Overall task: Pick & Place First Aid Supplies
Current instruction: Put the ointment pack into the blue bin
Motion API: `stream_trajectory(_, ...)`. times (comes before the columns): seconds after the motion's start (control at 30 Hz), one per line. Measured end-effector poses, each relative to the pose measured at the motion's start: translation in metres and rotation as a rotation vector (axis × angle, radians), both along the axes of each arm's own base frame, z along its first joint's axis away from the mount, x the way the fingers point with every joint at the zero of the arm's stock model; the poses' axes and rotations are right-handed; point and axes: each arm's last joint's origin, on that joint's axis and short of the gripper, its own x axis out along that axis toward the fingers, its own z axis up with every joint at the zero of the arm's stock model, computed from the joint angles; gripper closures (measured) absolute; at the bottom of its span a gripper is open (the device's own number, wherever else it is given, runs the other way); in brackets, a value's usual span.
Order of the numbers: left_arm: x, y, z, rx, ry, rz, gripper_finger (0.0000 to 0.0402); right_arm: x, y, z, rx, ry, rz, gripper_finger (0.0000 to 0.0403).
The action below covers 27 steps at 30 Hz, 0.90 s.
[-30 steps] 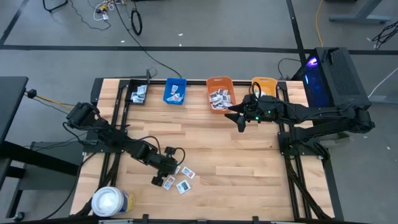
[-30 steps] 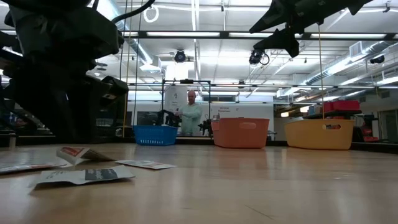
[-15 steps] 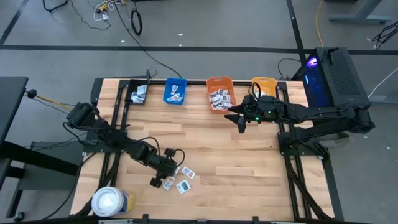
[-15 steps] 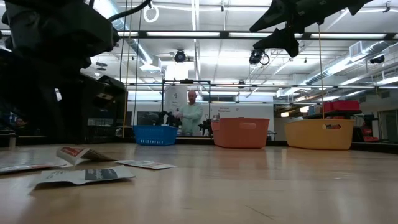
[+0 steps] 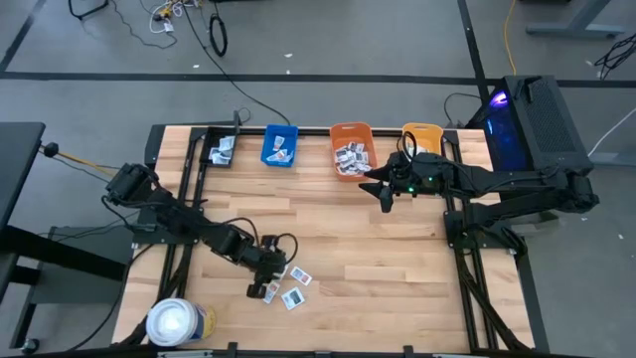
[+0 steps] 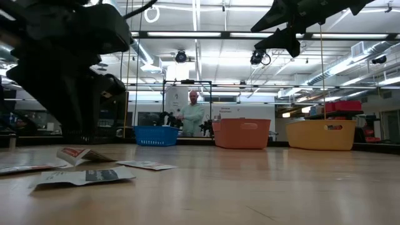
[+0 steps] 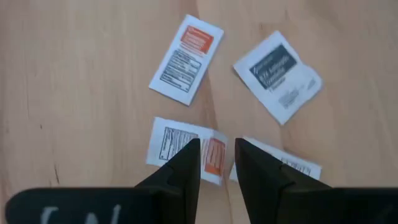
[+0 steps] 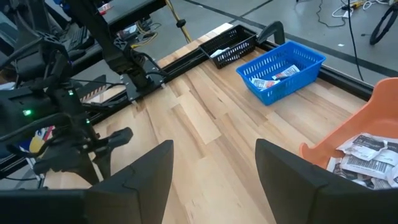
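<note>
The left tool (image 7: 216,163) hovers narrowly spread over orange-labelled packets (image 7: 186,58) on the counter (image 7: 74,74); their print is unreadable. The right tool (image 8: 211,168) hangs wide apart, empty, near the orange bin (image 5: 351,149).

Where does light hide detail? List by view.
Low view: bright ceiling strip lights leave the left arm a black silhouette. High view: a purple lamp glows on the black computer tower. Left wrist view: even light on the small white paper packets.
</note>
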Motion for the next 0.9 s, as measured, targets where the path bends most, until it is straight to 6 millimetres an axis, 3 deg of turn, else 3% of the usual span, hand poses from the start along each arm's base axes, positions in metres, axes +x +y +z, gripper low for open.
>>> stream_trajectory(0.3, -0.003, 0.006, -0.003, -0.207, 0.178, 0.13, 0.0298, 0.0, 0.001, 0.0, 0.005, 0.0, 0.021, 0.0174)
stream_trajectory(0.57, -0.005, 0.012, -0.005, -0.227, 0.246, 0.207, 0.0298, 0.0, 0.001, 0.0, 0.007, 0.0, 0.028, 0.0174)
stream_trajectory(0.9, 0.001, 0.037, -0.012, -0.327, 0.304, 0.24, 0.0298, 0.0, 0.002, 0.0, 0.015, 0.0, 0.06, 0.0174)
